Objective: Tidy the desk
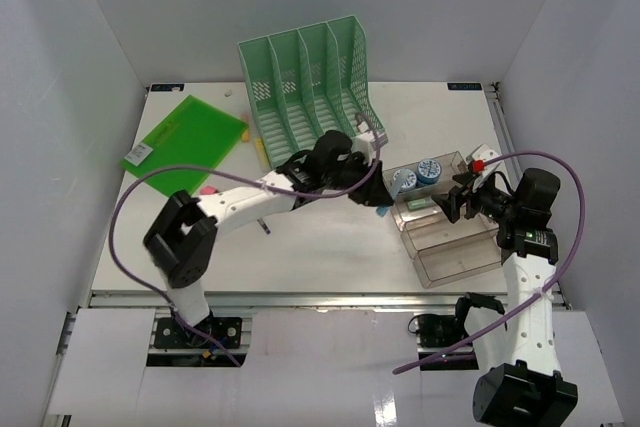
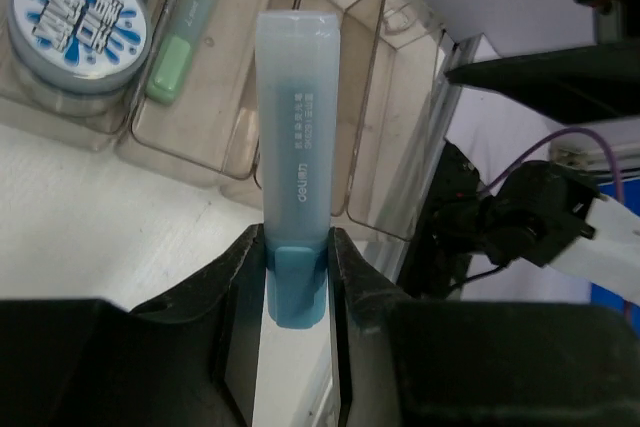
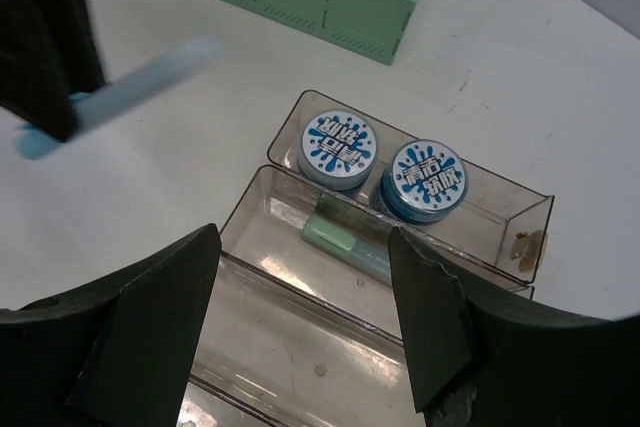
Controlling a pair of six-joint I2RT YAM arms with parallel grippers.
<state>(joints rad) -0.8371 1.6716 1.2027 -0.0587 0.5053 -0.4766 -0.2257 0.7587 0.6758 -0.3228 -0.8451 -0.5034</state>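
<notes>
On the white desk [image 1: 320,252] my left gripper [image 1: 368,193] is shut on a pale blue highlighter [image 2: 297,137], clamped near its cap end between both fingers [image 2: 240,277]. The pen hangs just left of a clear stepped tray [image 1: 462,259], pointing toward it. In the right wrist view the same blue highlighter [image 3: 130,82] shows blurred at the upper left. My right gripper [image 3: 303,247] stands open above the tray's [image 3: 245,209] middle step with nothing between its fingers. A green highlighter [image 3: 345,240] lies in that step. Two round blue tins [image 3: 337,147] sit in the back step.
A green slotted file rack [image 1: 310,82] stands at the back centre. A flat green folder [image 1: 185,142] lies at the back left, with a small yellow item [image 1: 261,152] beside it. A small red piece [image 1: 478,162] shows beside the tray's far right corner.
</notes>
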